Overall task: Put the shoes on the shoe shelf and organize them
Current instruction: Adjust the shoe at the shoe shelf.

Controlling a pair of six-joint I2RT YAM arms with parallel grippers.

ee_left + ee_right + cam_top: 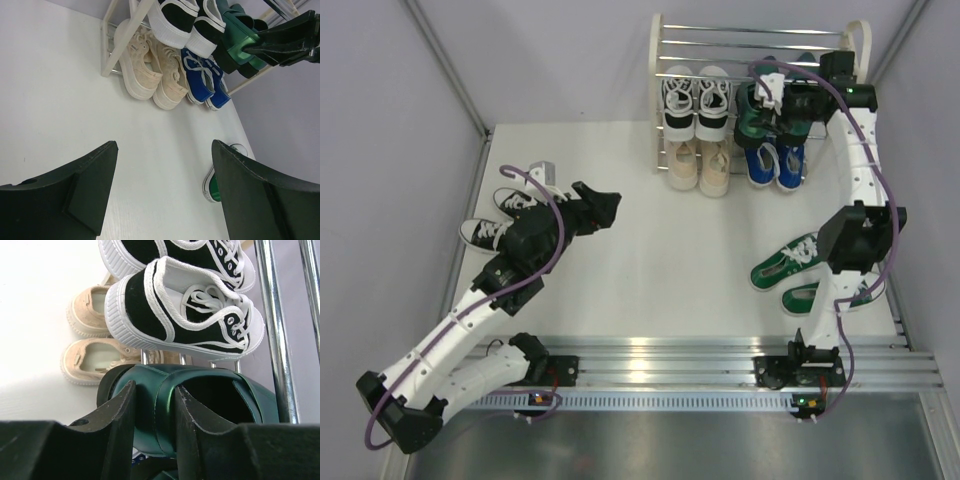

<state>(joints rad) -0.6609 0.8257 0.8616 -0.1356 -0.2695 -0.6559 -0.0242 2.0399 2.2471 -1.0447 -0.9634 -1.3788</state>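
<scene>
Shelf (760,30): thin chrome bars, cream rounded side frames.
At shelf: two black canvas sneakers (697,95) with ribbed white rubber soles, above two beige lace-ups (700,165); two blue sneakers (775,165) beside the beige.
Right gripper (155,390): clamped on heel wall of glossy dark green dress shoe (255,395), at shelf.
Left gripper (164,147): fingers wide apart, empty.
On table (650,250): two green sneakers (800,262), two black-and-white sneakers (500,215).

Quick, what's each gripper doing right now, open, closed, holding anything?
Left gripper: open, holding nothing.
Right gripper: closed on the heel wall of a dark green dress shoe.
</scene>
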